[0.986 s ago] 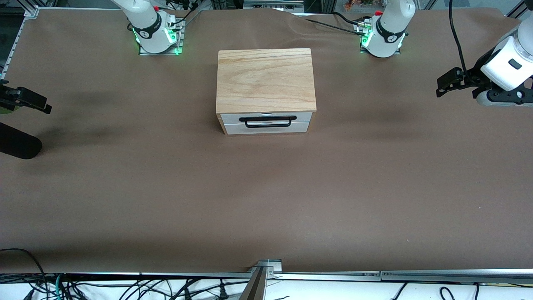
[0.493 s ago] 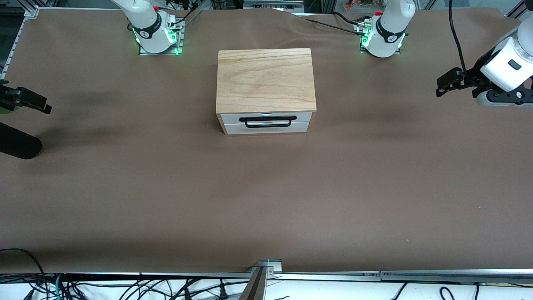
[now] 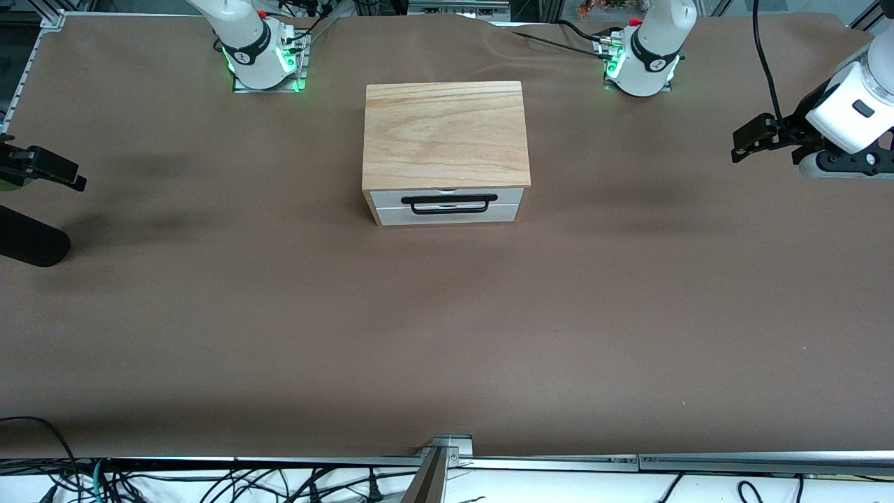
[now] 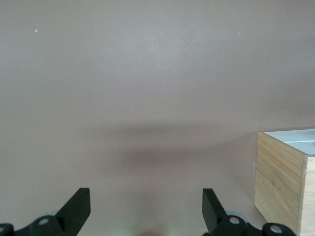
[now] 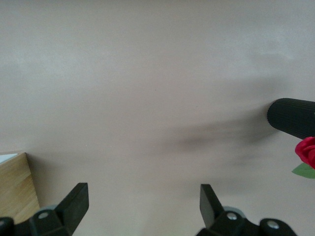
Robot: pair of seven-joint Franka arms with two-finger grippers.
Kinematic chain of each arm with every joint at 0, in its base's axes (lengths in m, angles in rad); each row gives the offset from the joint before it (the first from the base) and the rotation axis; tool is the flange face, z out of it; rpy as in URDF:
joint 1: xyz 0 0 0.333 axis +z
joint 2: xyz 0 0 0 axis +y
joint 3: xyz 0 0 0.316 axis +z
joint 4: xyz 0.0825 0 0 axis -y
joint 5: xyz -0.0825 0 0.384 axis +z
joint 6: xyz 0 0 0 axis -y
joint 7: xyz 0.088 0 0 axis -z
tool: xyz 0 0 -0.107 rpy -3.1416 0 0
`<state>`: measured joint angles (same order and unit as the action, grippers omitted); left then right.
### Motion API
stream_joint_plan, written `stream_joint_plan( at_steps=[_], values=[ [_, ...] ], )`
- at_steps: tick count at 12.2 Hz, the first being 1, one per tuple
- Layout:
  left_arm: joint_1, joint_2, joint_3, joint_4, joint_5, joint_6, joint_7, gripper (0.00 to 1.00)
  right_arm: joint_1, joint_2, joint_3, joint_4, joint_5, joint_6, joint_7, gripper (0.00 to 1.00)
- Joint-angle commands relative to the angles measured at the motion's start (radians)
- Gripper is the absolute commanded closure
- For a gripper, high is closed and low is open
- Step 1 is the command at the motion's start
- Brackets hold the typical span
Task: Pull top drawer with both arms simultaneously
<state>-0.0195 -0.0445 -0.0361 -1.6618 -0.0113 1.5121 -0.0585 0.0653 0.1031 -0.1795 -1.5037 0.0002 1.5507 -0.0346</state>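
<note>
A: Left end effector (image 4: pixel 142 209) and right end effector (image 5: pixel 142 206), both black, hang wide open, empty, over opposite tabletop (image 3: pixel 447 335) ends.

B: And the shallow white top drawer (image 3: pixel 447 196) with its black bar handle?

A: Shut, mid-tabletop in the light-wood cabinet (image 3: pixel 444 133). Uneven pulls might drag the cabinet or jam it.

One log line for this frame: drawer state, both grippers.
top drawer: closed, handle untouched | left gripper: open, over table at left arm's end | right gripper: open, over right arm's end

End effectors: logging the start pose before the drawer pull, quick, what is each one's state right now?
Left end effector: open, holding nothing, over bare table beside the cabinet.
Right end effector: open, holding nothing, over bare table.
</note>
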Motion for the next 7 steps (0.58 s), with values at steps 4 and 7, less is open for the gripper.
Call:
stream_joint_plan(
  at_steps=[4, 7],
  values=[
    [-0.002, 0.020, -0.005, 0.034, 0.030, -0.024, -0.043, 0.00, -0.013, -0.002, 0.006, 0.002, 0.000, 0.002, 0.004, 0.00],
    [-0.002, 0.040, -0.004, 0.036, 0.027, -0.018, -0.046, 0.00, -0.004, 0.029, 0.009, -0.004, 0.001, -0.003, -0.001, 0.00]
  ],
)
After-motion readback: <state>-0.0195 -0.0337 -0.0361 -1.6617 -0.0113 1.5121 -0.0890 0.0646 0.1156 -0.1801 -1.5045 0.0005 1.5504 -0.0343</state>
